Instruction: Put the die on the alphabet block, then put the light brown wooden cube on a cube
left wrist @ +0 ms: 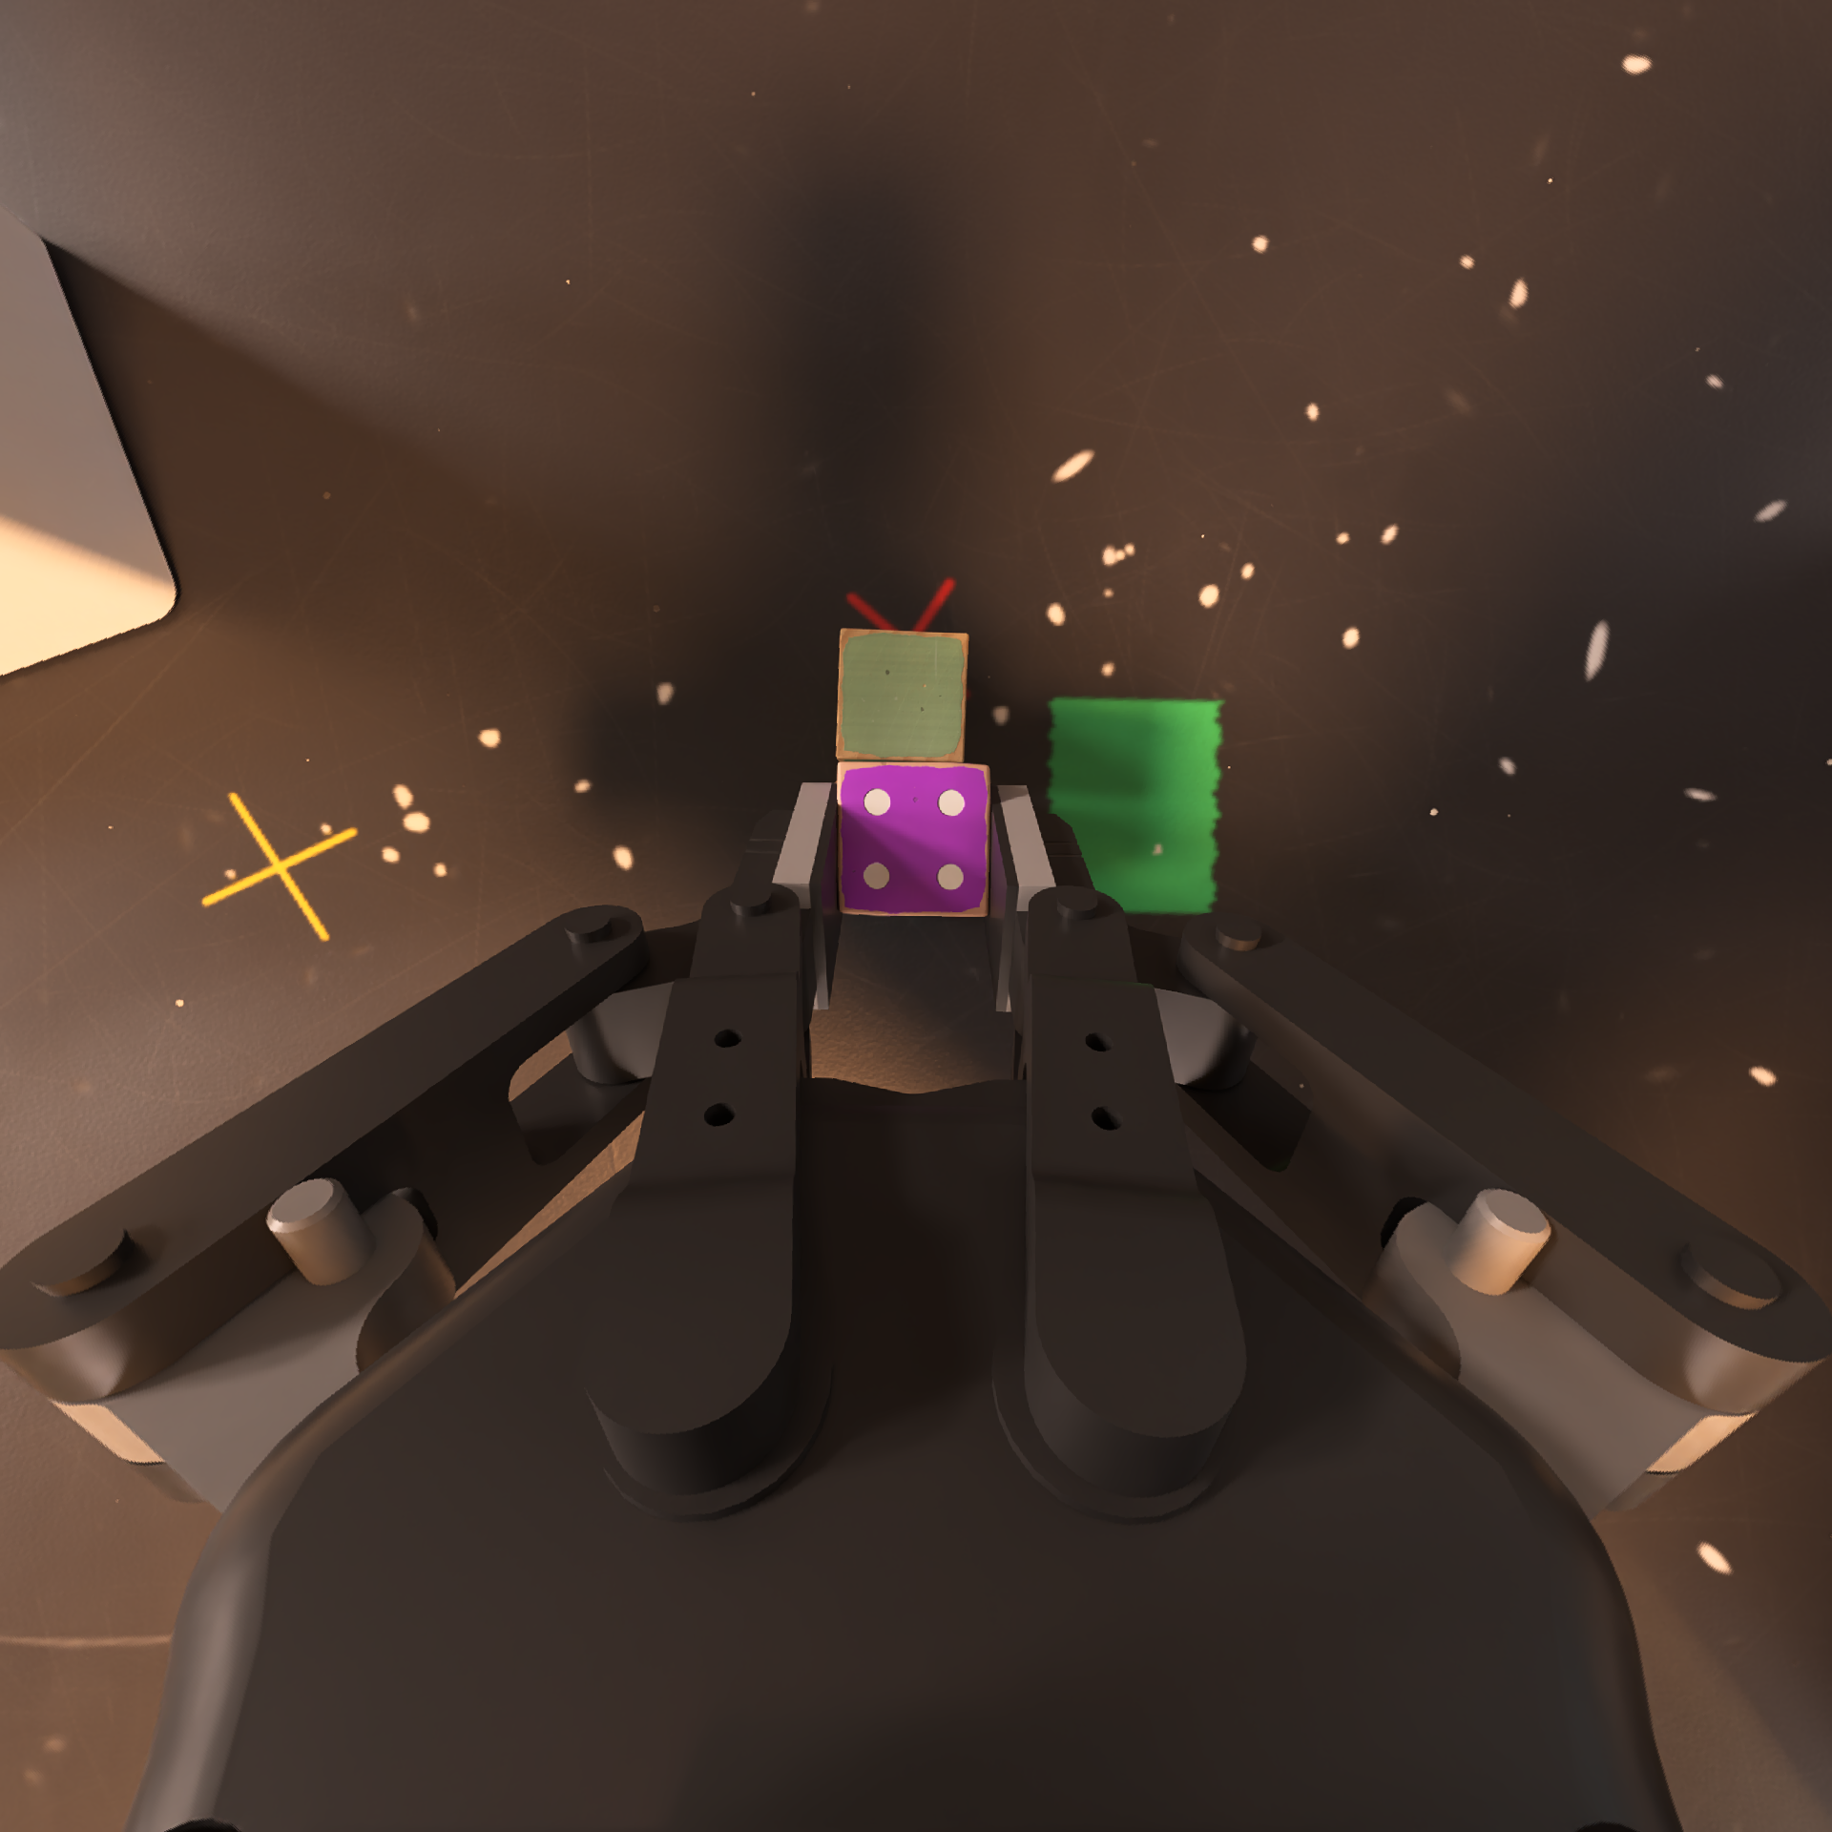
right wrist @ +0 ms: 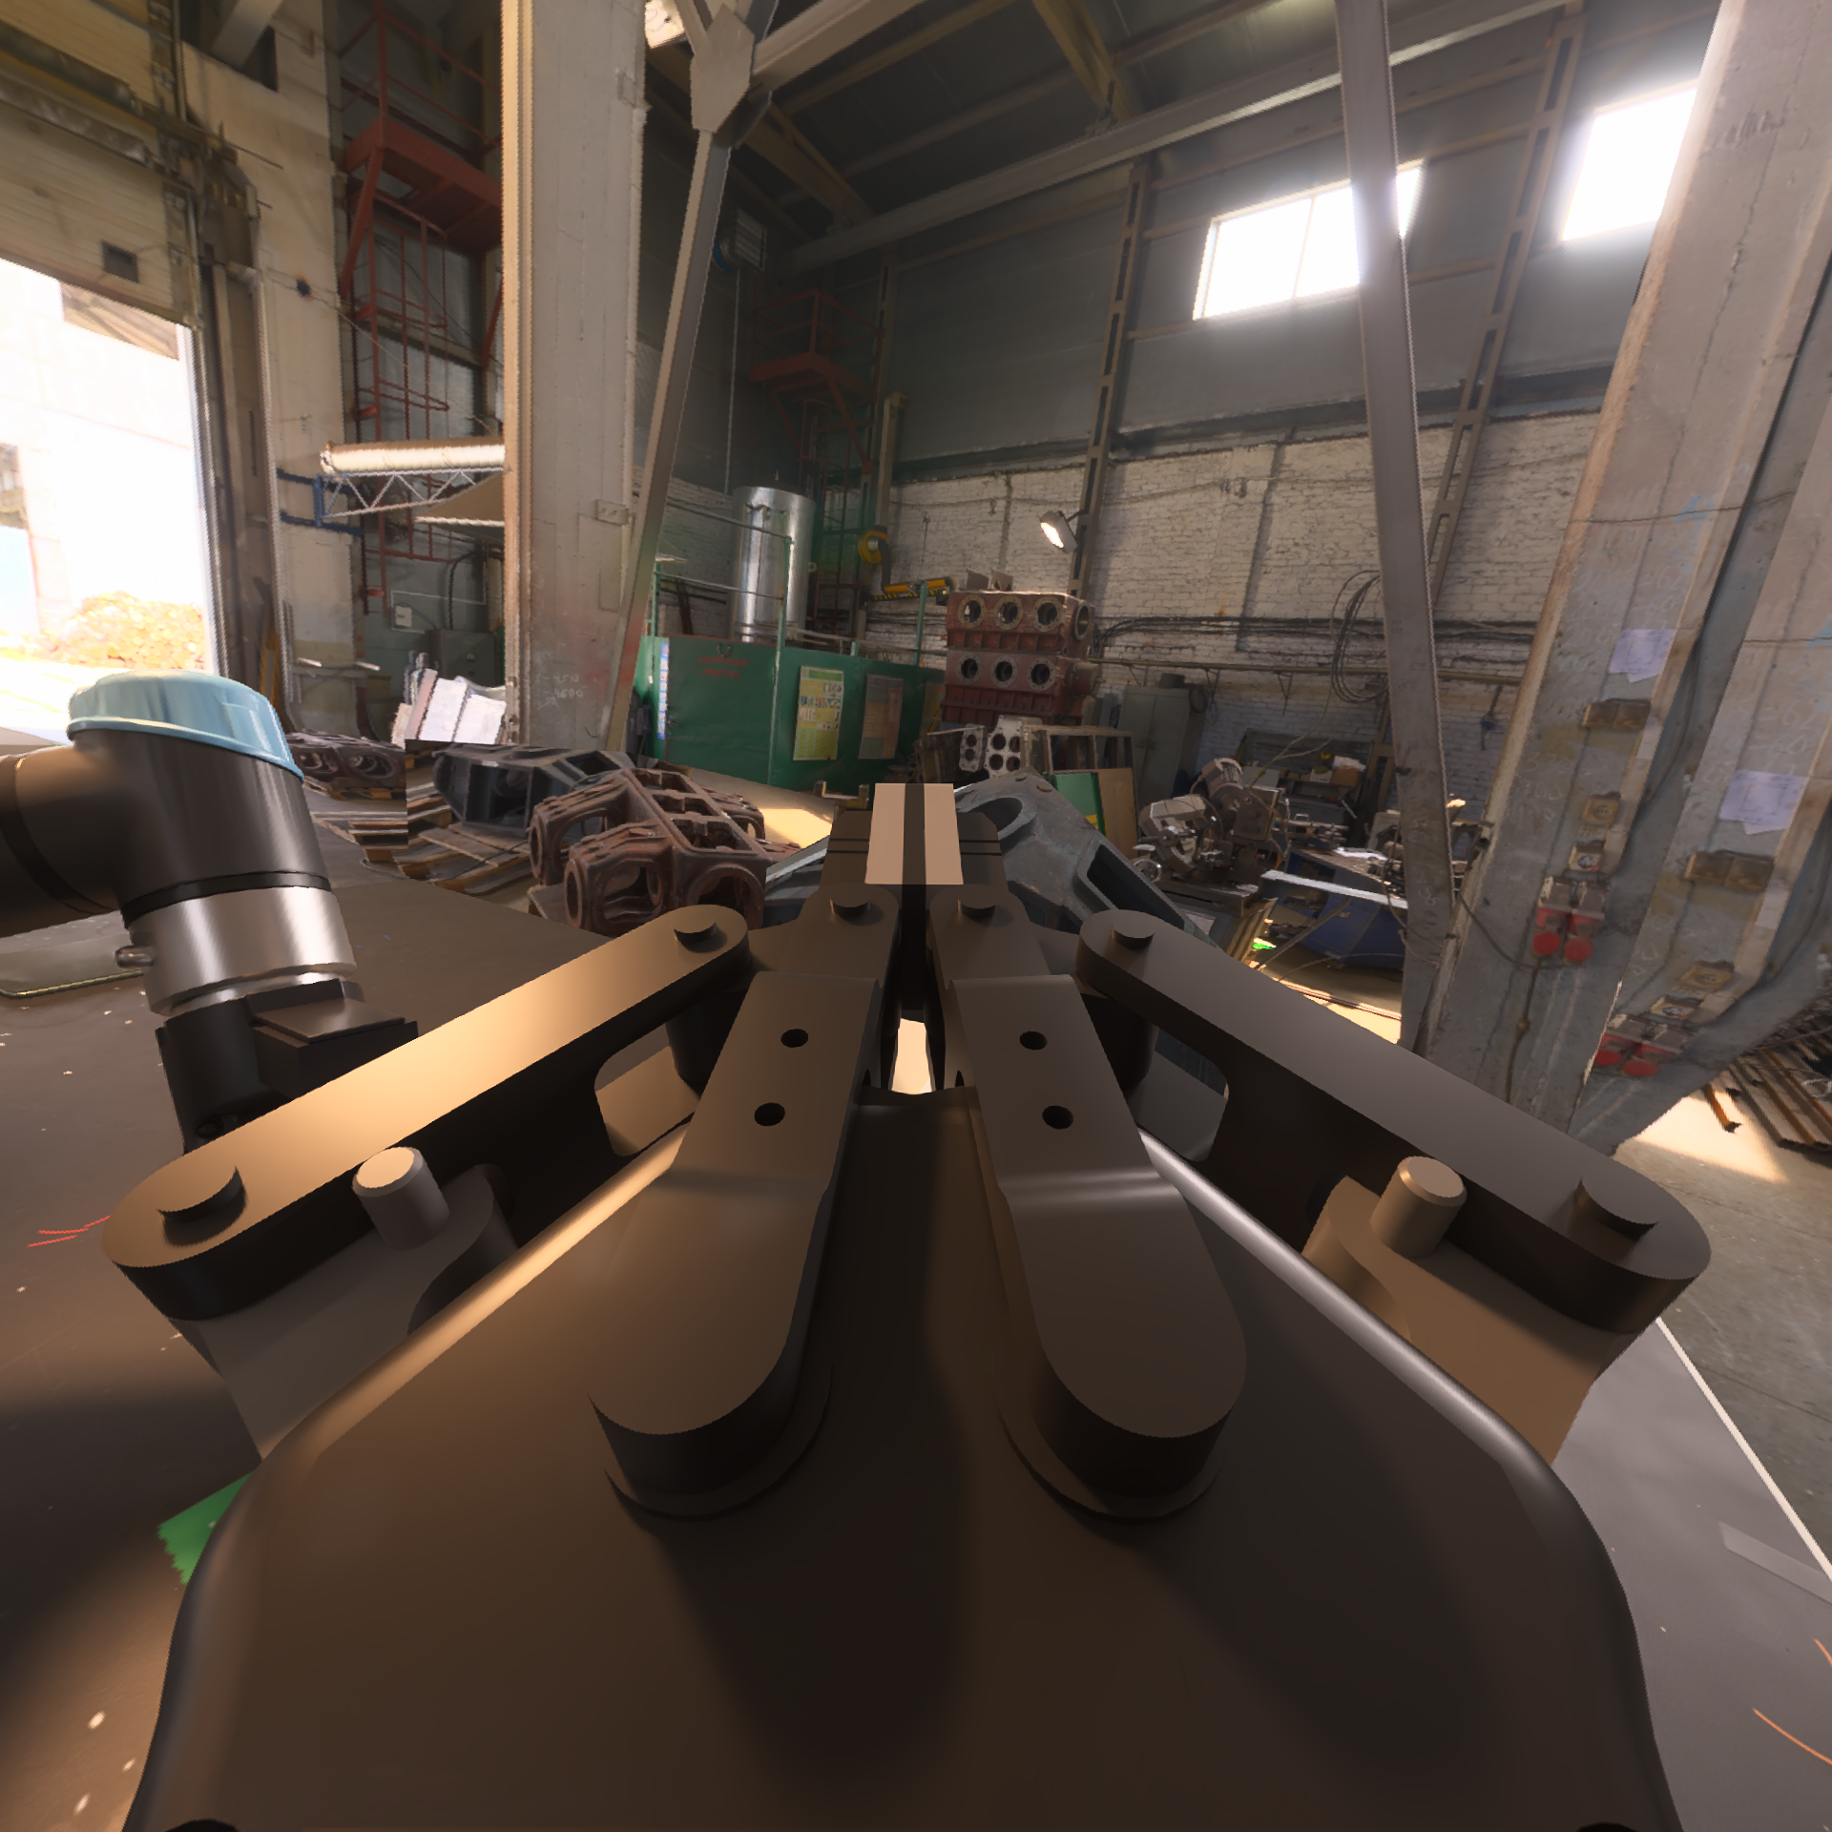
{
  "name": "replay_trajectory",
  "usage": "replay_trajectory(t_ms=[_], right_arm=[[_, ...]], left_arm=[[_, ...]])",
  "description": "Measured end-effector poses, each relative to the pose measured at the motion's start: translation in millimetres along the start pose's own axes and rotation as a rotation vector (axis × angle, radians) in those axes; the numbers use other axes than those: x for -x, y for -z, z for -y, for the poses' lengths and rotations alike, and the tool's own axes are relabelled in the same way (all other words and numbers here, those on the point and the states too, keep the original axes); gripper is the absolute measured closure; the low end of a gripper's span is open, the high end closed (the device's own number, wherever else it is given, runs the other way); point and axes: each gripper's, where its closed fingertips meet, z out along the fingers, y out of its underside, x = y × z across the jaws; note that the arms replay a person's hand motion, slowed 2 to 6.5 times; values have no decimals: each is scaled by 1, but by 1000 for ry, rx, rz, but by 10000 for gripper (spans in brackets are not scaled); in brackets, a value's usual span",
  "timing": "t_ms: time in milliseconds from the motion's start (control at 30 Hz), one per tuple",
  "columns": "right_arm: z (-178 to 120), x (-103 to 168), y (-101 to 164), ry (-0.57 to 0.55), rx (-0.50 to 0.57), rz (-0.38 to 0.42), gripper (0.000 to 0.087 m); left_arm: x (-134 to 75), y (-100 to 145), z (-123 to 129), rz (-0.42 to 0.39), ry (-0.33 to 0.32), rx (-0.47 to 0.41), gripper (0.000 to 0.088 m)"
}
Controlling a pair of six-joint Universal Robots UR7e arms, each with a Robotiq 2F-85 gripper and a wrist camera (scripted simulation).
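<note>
In the left wrist view my left gripper [left wrist: 913, 828] is shut on a purple die [left wrist: 913, 839], whose face with four pale dots is turned to the camera. The pale finger pads [left wrist: 805, 833] press on its two sides. Just beyond the die sits a wooden-edged alphabet block [left wrist: 901, 696] with a dull green face. Their edges meet in the view, and I cannot tell if they touch. No light brown wooden cube shows in either view. In the right wrist view my right gripper [right wrist: 914, 833] is shut and empty, raised and pointing out over the table's far edge.
A green patch [left wrist: 1135, 805] lies on the dark table to the right of the die. A yellow cross [left wrist: 281, 867] is marked at the left, a red cross [left wrist: 900, 605] behind the block. A pale box corner [left wrist: 69, 535] stands far left. The left arm's blue-capped joint [right wrist: 198, 823] shows left.
</note>
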Motion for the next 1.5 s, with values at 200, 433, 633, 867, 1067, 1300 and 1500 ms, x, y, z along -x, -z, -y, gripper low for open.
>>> replay_trajectory(t_ms=[200, 433, 633, 867, 1067, 1300, 1500], right_arm=[[0, -1, 1, -2, -2, -3, 874], [0, -2, 2, -4, -5, -5, 874], [1, -2, 2, -5, -6, -5, 874], [0, -3, 2, -8, -6, -4, 874], [0, -3, 2, -9, -7, -4, 874], [-1, -4, 2, -11, -6, -5, 872], [-2, -4, 2, -11, -3, -6, 871]], left_arm=[[1, -1, 1, 4, 2, -5, 627], [2, -1, 1, -1, 4, -5, 627], [3, -1, 2, 1, 4, -9, 627], [3, -1, 1, -5, 6, -4, 627], [4, -2, -2, -5, 11, 9, 439], [-1, 1, 3, -39, 24, -24, 411], [1, 9, 10, -28, 38, -62, 372]])
